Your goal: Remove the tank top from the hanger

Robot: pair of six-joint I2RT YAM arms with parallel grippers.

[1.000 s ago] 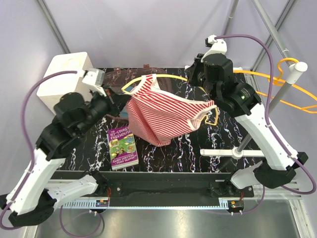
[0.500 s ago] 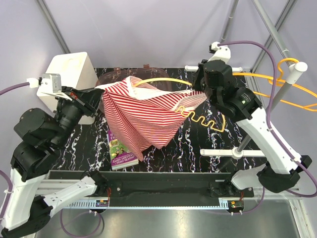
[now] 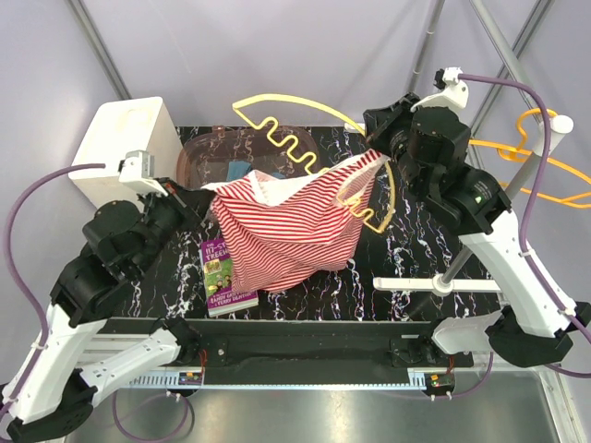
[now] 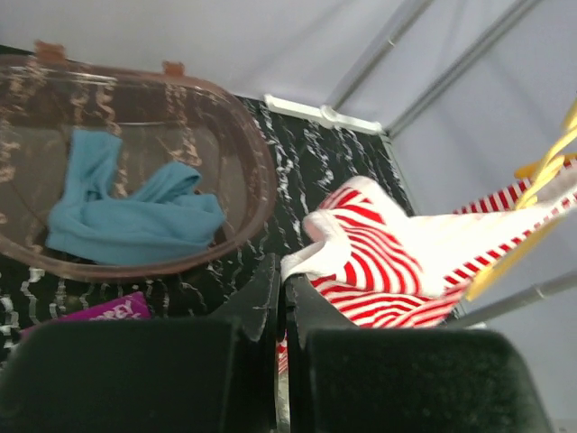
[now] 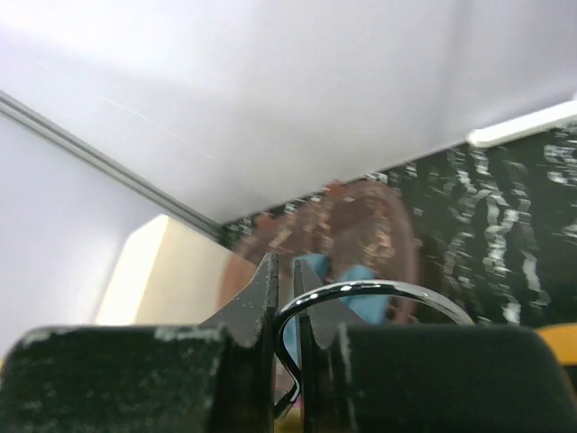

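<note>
While the left gripper (image 3: 207,192) is clamped on the tank top (image 3: 291,231), the hanger (image 3: 277,138) is gripped by the right gripper (image 3: 377,146). Fabric should be drawn steadily away from the hanger.

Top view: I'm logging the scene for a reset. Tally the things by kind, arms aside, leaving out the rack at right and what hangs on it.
cloth items: 2, tank top and blue cloth
hanger: 1
book: 1
brown bin: 1
white box: 1
total: 6
</note>
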